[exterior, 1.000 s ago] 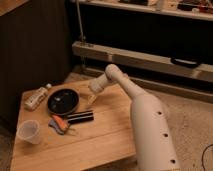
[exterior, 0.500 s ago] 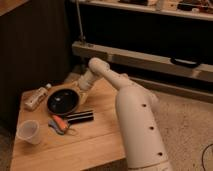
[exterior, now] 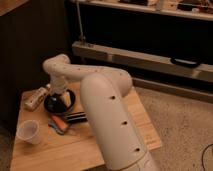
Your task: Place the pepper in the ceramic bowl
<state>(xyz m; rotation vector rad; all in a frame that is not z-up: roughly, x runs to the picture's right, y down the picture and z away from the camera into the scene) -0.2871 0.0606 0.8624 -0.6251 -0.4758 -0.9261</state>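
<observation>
The ceramic bowl (exterior: 52, 104) is a black glossy dish on the back left of the wooden table (exterior: 75, 150). My gripper (exterior: 63, 98) hangs down from the bent white arm and is right over the bowl, hiding its middle and right side. The pepper (exterior: 57, 121) is a small orange-red piece lying on the table just in front of the bowl, beside a blue-grey pad (exterior: 62, 128). The pepper is apart from the gripper.
A black cylinder (exterior: 77, 117) lies right of the pepper. A clear plastic cup (exterior: 28, 132) stands at the front left. A pale bottle (exterior: 36, 98) lies left of the bowl. My white arm (exterior: 112, 120) crosses the table's right half. A dark wall stands behind.
My arm has swung left, bringing the gripper from right of the bowl to over it. The pepper, pad, cup and bottle have not moved.
</observation>
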